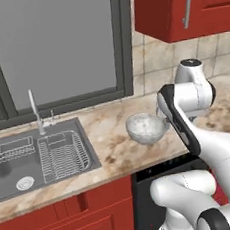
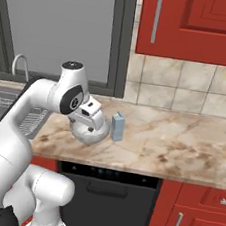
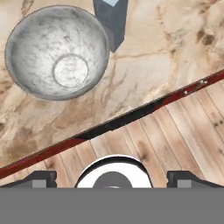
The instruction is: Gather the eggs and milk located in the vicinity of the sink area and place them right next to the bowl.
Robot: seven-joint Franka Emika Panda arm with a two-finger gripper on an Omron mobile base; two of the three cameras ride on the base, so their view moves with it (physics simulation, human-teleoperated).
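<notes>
I am a white robot arm reaching over a marbled beige kitchen counter (image 2: 181,144) with red cabinets below it. My gripper (image 3: 111,177) hangs above the counter's front edge with its two dark fingertips (image 3: 41,177) spread wide apart and nothing between them. Through my hand camera I look down on the speckled grey-white bowl (image 3: 57,51), which sits empty on the counter, and on the wooden floor past the counter's edge. The blue-grey milk carton (image 2: 117,126) stands upright just beside the bowl, on the side away from the sink; I cannot tell whether the two touch. From the left base camera, the dark grey sink (image 1: 7,168) lies well apart from the bowl, with wire racks (image 1: 63,155) inside, a round drain (image 1: 25,183) and a thin chrome faucet (image 1: 35,111) behind it.
</notes>
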